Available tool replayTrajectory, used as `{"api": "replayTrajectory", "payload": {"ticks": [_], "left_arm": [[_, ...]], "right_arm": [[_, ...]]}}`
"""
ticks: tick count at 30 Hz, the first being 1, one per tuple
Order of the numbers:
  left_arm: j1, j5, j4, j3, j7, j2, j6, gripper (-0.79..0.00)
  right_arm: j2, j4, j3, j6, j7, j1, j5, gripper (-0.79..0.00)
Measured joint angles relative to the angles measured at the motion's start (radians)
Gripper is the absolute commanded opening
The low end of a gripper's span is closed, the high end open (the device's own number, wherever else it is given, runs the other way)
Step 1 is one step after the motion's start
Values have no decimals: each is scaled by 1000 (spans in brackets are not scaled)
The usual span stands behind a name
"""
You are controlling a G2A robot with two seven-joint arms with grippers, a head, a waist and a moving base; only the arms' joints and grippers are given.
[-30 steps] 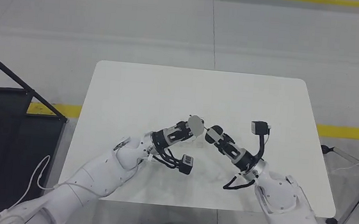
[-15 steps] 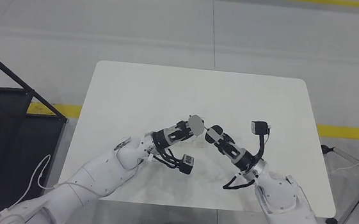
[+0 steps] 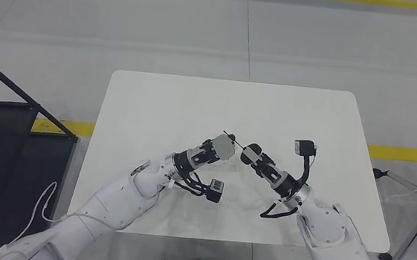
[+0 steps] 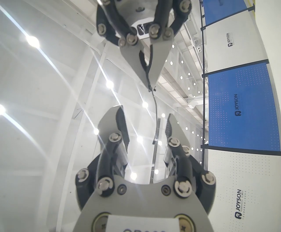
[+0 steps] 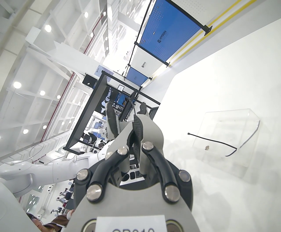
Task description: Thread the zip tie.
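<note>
Your right gripper (image 4: 149, 81) has its fingers pressed together on the black zip tie (image 4: 156, 105), pinching it at one end. A small lump sits just off those fingertips, too small for you to call it the head. From that pinch the strap runs straight into your left gripper (image 4: 145, 113). Its fingers are spread, one on each side of the strap, and neither appears to touch it.

I judge that your next move turns on this: the strap's long axis lies along the line between the two grippers and sits inside the left one's gap. That makes the left gripper the nearer one to close on the free length.

In the top view both grippers are over the white table (image 3: 159, 99) near its middle. The right one is at about 3 o'clock from the left, and the tie slants from roughly 10 toward 4 o'clock.

A second zip tie (image 5: 210, 141) is draped at a clear box (image 5: 230, 163), well apart from your grippers.
</note>
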Motion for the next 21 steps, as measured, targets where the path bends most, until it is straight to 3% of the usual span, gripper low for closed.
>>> {"api": "replayTrajectory", "payload": {"ticks": [6, 14, 21], "left_arm": [[60, 0, -89, -93, 61, 33, -11, 0], [197, -13, -277, -241, 200, 92, -114, 0], [273, -214, -405, -341, 412, 133, -228, 0]], "right_arm": [[0, -7, 11, -16, -13, -11, -8, -785], [3, -18, 25, -46, -11, -27, -19, -785], [6, -23, 43, -104, -15, -39, -62, -785]]}}
